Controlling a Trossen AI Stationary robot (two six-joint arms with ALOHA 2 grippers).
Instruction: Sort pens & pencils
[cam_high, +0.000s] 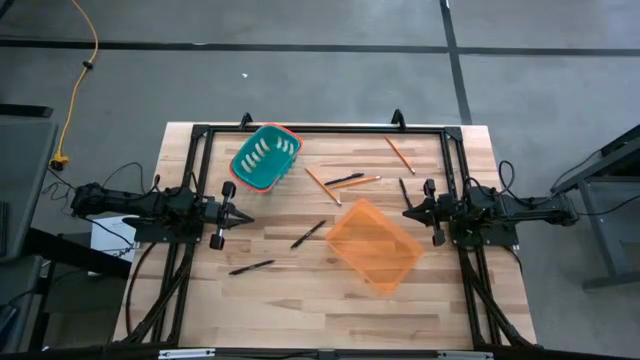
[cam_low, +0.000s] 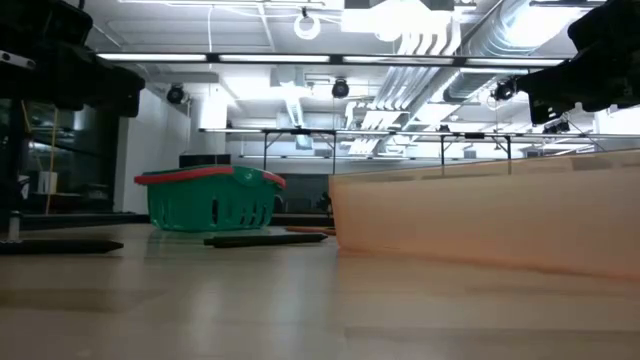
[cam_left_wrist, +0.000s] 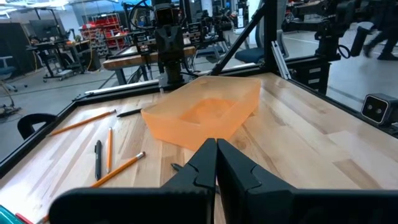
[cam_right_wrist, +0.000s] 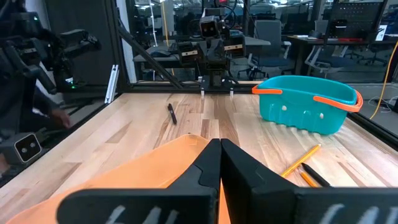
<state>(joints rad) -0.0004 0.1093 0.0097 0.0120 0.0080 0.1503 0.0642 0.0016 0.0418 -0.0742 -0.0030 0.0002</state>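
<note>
Waiting closed and empty at both sides, left pincer (cam_high: 245, 218), right pincer (cam_high: 407, 212), pens (cam_high: 308, 234) and pencils (cam_high: 399, 154) scattered on the surface (cam_high: 300, 290)

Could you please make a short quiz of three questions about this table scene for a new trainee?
1. True or false: the left gripper holds a pencil.
2. Multiple choice: the orange basket lies nearest to A) the right gripper, B) the left gripper, C) the teal basket.
3. Short answer: how many pens and pencils are already inside a basket, as far as the high view shows?

Key
1. False: its fingers are shut on nothing, and the pencils lie loose on the table.
2. A.
3. None can be seen; the pens also lie loose on the table.
</note>
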